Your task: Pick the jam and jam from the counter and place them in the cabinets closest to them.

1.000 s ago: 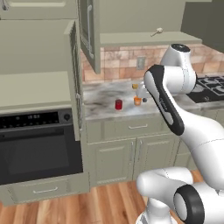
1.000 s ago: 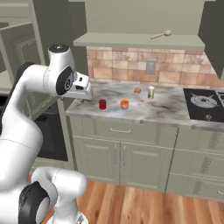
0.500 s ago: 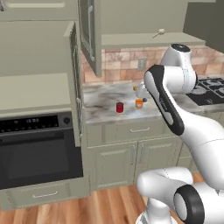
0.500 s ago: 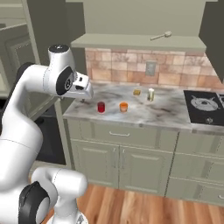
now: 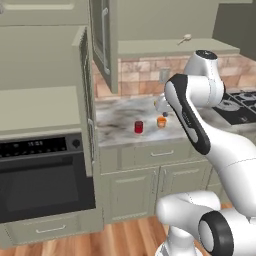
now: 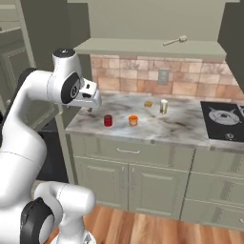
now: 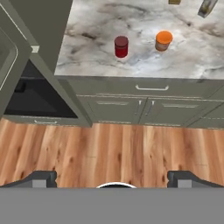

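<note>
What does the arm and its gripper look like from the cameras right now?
The arm is glossy white with rounded links and dark grey to black joint rings and end caps. The gripper has two small dark grey finger tips, blocky in shape. No cables are visible.

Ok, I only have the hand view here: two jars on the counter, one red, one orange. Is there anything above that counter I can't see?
Observer: Yes, a wall cabinet hangs above the counter's left end, its door open.
Operator: Anything else up there?
Observer: A shelf over the backsplash, with a spoon-like utensil on it.
Operator: And beside the counter?
Observer: A stovetop sits at its right end, past the orange jar and red jar.
</note>
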Available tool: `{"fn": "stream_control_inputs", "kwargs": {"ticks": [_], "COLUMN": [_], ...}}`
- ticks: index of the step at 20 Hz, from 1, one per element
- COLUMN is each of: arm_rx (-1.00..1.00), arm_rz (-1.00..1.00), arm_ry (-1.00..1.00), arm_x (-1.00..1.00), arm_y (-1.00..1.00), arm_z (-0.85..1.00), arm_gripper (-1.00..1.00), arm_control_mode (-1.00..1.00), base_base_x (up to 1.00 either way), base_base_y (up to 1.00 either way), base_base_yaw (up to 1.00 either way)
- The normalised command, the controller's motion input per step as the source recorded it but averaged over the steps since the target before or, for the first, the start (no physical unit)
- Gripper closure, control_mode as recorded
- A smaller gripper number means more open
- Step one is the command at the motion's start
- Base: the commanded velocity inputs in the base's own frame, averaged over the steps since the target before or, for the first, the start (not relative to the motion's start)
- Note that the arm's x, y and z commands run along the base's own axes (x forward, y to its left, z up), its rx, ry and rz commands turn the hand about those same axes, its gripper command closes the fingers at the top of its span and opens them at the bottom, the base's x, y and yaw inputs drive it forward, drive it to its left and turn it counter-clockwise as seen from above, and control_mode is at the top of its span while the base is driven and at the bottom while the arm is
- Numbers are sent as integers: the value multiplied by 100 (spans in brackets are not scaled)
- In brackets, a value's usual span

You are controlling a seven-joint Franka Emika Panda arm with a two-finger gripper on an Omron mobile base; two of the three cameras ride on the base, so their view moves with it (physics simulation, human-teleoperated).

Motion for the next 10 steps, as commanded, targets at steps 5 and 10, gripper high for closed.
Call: {"fn": "stream_control_inputs", "kwargs": {"ticks": [5,10], "arm_rx": [0,0], "arm_rz": [0,0], "arm_ry": [0,0], "arm_x": [0,0], "arm_y": [0,0], "arm_z": [0,0], "arm_gripper": [-100,-100], "arm_control_mode": [100,100], "base_base_x": [36,37], "base_base_y": [-9,-9], "base_base_yaw": [0,0]}}
